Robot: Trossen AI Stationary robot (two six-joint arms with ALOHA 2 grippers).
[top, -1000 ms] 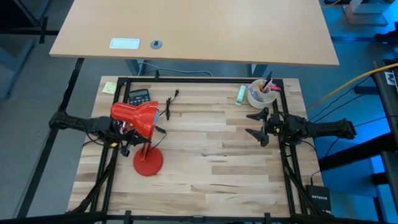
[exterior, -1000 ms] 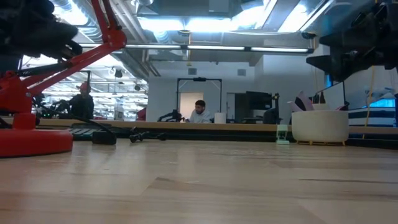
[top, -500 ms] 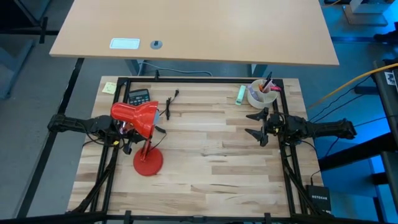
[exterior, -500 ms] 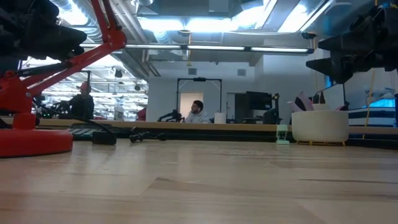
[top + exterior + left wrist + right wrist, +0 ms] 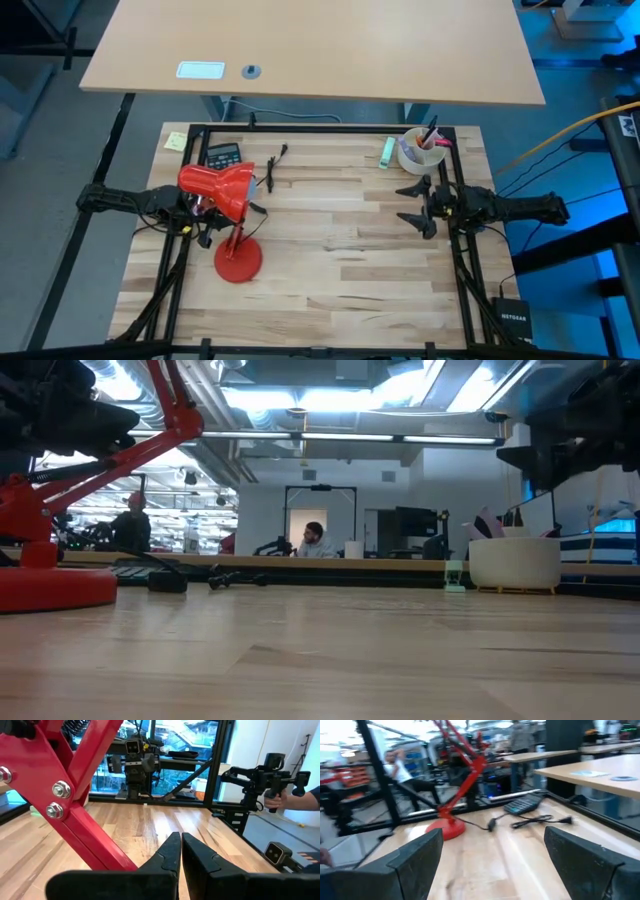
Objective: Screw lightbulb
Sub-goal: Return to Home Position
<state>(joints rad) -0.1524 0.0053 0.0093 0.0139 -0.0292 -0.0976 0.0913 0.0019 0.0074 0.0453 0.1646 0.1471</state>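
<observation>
The red desk lamp stands at the table's left on its round base (image 5: 238, 262), its shade (image 5: 215, 188) held over the table by the red arm (image 5: 75, 805). The lightbulb shows in the shade's mouth. My left gripper (image 5: 180, 851) is shut and empty, under the shade and close beside the lamp's arm (image 5: 205, 212); I cannot tell whether it touches the arm. My right gripper (image 5: 412, 203) hangs wide open and empty above the table's right side, and the lamp (image 5: 462, 765) shows far off past its fingers (image 5: 415, 857).
A white cup of pens (image 5: 421, 150) and a small green thing (image 5: 386, 150) stand at the far right. A calculator (image 5: 222, 155), a black cord (image 5: 275, 165) and a yellow note (image 5: 175, 141) lie at the far left. People sit in the room beyond (image 5: 315, 540).
My right gripper has shifted a little toward the table's near edge and stays wide open. The lamp has stayed where it was.
</observation>
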